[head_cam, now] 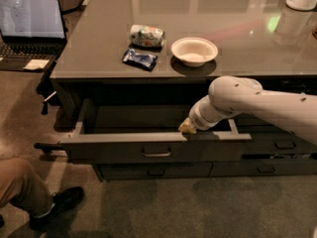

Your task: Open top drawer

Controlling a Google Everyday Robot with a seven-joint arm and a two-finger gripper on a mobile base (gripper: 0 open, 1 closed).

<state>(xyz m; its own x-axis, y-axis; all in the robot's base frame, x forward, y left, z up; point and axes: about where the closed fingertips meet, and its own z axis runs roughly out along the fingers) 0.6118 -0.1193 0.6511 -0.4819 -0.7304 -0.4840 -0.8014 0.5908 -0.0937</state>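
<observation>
- A person's leg in tan trousers (20, 187) and black shoe (57, 207) sit at the near left, just near of the drawer's left corner. Pull further and the front could run into them.
- Two shallow dark grey lower drawer fronts (156, 171) stay shut beneath.
- The top drawer (119, 150), a wide dark grey matte front with a small bar handle (156, 153) at its centre, stands well out from the cabinet. You can judge the opening largely done.
- The yellowish-tipped gripper (187, 127) rests at the front's top lip, right of centre and away from the handle. You cannot tell whether it is spread or closed.
- From that off-centre hold, more pull may skew the drawer on its slides, or the tip may slip off the thin lip.
- The white rounded arm (257, 105) reaches in from the right, under the glossy grey table (99, 58). Lift it carelessly and it could strike the table's edge.
- Farther back on the tabletop lie a dark blue packet (140, 59), a tipped can (146, 35) and a white bowl (194, 51). A knock could shift them.
- An open laptop (29, 19) sits far left.
</observation>
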